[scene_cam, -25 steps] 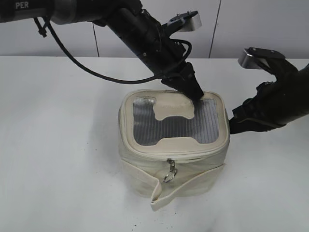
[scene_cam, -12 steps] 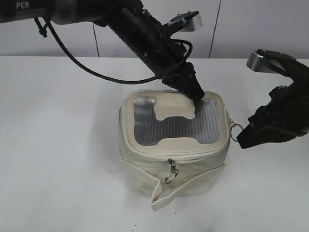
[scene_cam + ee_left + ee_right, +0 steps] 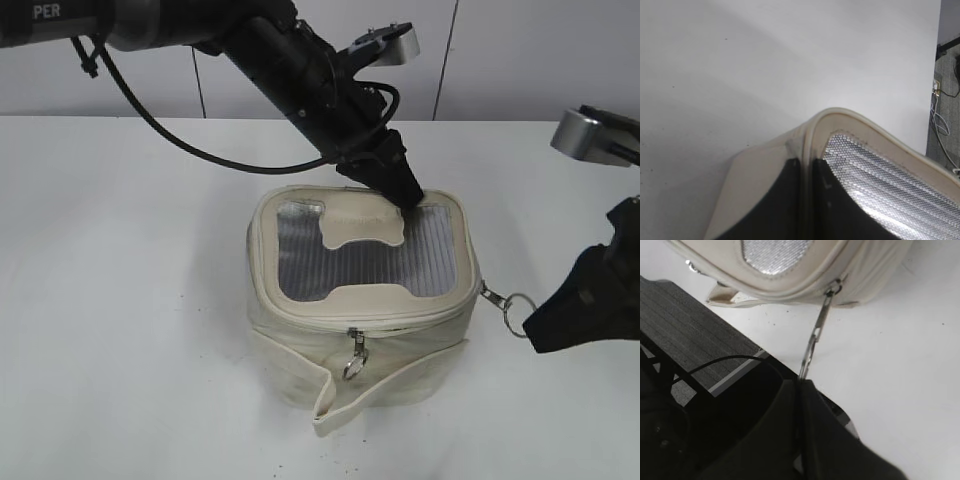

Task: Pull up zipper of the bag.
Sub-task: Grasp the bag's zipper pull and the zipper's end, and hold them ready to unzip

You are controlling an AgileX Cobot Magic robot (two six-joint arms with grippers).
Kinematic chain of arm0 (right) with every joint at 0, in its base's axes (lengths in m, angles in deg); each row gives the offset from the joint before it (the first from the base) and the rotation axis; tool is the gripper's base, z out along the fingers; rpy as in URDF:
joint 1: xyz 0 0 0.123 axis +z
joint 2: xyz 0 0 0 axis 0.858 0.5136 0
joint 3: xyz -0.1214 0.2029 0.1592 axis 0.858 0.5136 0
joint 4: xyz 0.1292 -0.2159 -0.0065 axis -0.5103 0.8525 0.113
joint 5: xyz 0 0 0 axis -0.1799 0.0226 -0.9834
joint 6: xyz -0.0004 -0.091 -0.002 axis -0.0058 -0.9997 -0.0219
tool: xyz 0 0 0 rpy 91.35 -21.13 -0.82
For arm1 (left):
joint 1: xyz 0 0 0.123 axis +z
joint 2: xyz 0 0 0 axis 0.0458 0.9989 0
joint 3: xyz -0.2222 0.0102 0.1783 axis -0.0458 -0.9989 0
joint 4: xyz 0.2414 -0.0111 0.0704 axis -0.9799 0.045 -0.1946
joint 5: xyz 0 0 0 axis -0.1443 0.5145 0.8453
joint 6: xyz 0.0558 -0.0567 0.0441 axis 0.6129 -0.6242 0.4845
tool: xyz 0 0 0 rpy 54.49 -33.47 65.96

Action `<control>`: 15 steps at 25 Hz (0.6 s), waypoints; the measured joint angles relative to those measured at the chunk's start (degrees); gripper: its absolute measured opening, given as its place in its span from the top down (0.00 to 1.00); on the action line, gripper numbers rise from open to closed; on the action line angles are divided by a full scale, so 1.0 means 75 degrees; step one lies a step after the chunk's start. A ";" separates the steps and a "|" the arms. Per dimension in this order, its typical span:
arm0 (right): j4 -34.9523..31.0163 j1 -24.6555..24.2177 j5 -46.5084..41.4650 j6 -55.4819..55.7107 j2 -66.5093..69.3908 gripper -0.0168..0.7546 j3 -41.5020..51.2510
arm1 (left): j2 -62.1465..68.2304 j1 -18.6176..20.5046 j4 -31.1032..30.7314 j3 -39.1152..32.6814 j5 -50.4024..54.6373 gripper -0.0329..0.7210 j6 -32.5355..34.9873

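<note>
The cream-white bag (image 3: 300,345) stands mid-table with its grey mesh top (image 3: 440,255) facing up. My left gripper (image 3: 408,195) is shut on the bag's back rim; in the left wrist view its dark fingers (image 3: 807,172) pinch the rim seam (image 3: 840,116). My right gripper (image 3: 540,328) is right of the bag, shut on the ring pull (image 3: 513,309) of the right-hand slider. The pull (image 3: 815,337) runs taut from the zipper track (image 3: 832,289) into the shut jaws (image 3: 801,385). A second slider with a ring pull (image 3: 352,357) hangs at the bag's front.
A loose cream strap (image 3: 345,400) hangs down the bag's front onto the white table (image 3: 130,300). A wall (image 3: 520,50) stands behind the table. The right wrist view shows the table's edge and a dark floor (image 3: 690,335) beyond it.
My right gripper has moved right and toward the front, drawing the ring pull out from the bag's right side. The left arm and the bag have stayed put.
</note>
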 joint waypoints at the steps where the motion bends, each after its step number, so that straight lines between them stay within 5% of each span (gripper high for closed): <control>1: 0.0000 0.0082 0.0000 0.0059 -0.0112 0.97 0.0077 | 0.0000 0.0000 0.0007 0.0000 0.0000 0.90 0.0000; 11: -0.0897 0.2687 0.0688 0.0471 -0.0040 0.97 0.0206 | 0.0000 -0.0015 -0.0009 0.0000 -0.0047 0.90 -0.0005; 15: -0.1051 0.3176 0.1327 0.0661 0.0253 0.97 0.0165 | 0.0000 -0.0015 -0.0009 0.0000 -0.0047 0.90 -0.0009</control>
